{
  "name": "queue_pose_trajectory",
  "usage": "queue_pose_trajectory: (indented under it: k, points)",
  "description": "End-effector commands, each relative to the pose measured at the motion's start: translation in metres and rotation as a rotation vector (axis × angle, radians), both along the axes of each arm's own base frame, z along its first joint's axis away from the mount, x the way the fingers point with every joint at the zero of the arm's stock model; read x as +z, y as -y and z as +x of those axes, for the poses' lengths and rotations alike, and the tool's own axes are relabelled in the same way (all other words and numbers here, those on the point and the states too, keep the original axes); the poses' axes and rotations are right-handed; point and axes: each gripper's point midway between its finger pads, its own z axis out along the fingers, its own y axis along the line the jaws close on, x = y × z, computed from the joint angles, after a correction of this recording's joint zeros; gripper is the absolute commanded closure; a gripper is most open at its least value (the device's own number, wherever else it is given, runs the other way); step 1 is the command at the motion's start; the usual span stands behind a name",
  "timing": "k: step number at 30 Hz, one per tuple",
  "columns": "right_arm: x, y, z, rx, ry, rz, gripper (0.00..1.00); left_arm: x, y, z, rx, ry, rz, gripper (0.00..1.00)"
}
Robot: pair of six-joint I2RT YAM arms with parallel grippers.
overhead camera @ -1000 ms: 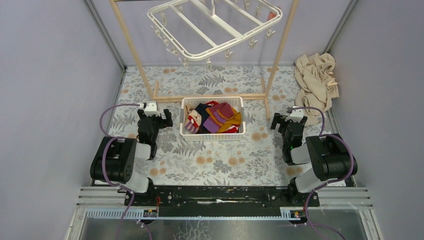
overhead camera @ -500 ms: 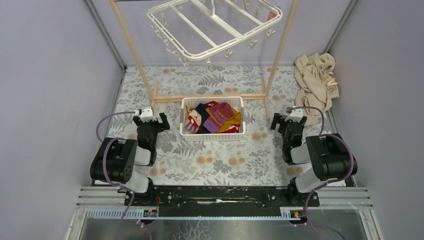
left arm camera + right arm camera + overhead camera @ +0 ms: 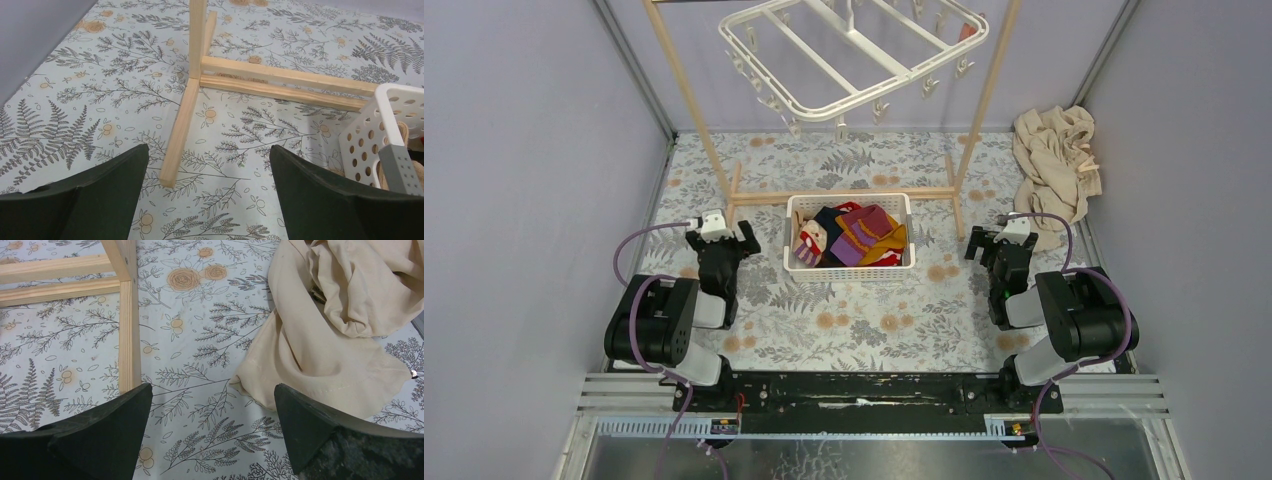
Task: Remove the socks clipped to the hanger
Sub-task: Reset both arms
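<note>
Shifted left gripper (image 3: 721, 239) slightly leftward, beside the white basket (image 3: 849, 272) and low over the floral counter (image 3: 874, 325), with jaws spread wide and nothing held. Kept right gripper (image 3: 999, 244) parked where it was, likewise spread and empty, near the beige cloth (image 3: 1054, 160). Read as a small shift at rest, with task likely not yet begun. Found socks (image 3: 854, 238) heaped in the basket between both arms. Beyond, noted wooden frame (image 3: 844, 194) straddling the basket, with one foot just ahead of left gripper. Farthest, saw hanger (image 3: 824, 60) hanging tilted, clips bare save a reddish bit (image 3: 965, 31) at far right corner, too small to identify. Spotted no obstacle except the frame posts.
</note>
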Motion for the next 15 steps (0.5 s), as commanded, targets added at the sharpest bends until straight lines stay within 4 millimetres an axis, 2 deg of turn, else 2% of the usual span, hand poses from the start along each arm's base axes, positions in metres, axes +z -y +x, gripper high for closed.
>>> queue_pose_trajectory:
  k: [1,15]
  points:
    - [0.0184,0.0003,0.0118,0.002,0.063,-0.009,0.0,0.0184,0.0006,0.0093,0.008,0.063,0.011,0.01]
    - [0.0144,-0.0003,0.0158,0.007,0.03,-0.006,0.01,0.0176,0.0019,0.0094,0.001,0.059,0.013,0.02]
